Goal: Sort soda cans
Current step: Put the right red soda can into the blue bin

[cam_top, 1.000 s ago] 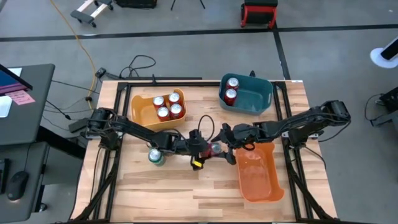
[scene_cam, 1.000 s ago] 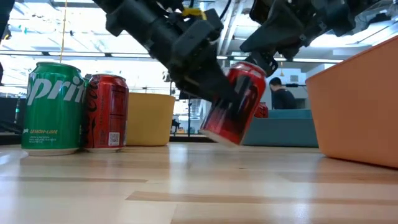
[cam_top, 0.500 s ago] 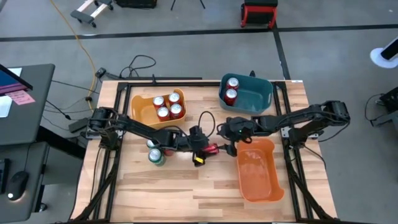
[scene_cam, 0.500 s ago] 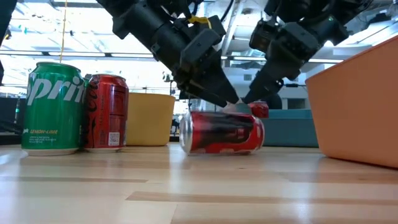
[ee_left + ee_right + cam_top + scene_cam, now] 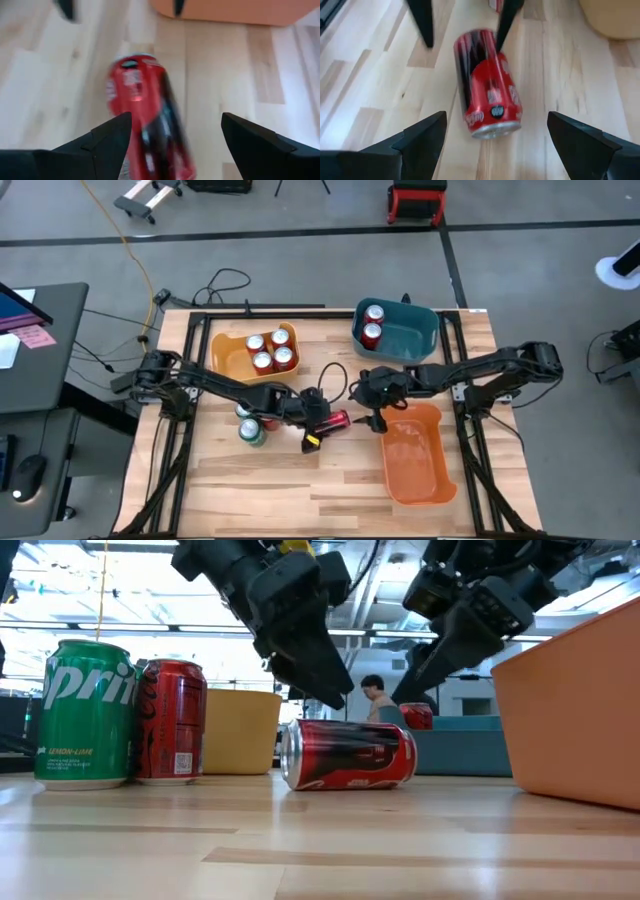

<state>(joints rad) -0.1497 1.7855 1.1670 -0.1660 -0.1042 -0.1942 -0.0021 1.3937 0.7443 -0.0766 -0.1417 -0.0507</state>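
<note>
A red soda can [image 5: 348, 753] lies on its side on the bench [image 5: 320, 840], free; both the left gripper [image 5: 318, 680] and right gripper [image 5: 425, 668] hover above with fingers spread, seemingly mid-handover; sorted cans [image 5: 268, 352] fill the yellow bin [image 5: 228, 360] beyond.

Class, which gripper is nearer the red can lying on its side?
Left. The left gripper hangs open right above the fallen red can; the right gripper is open, farther off beside it.

Red can [image 5: 348, 754], green can [image 5: 85, 713], orange bin [image 5: 417, 455].
</note>
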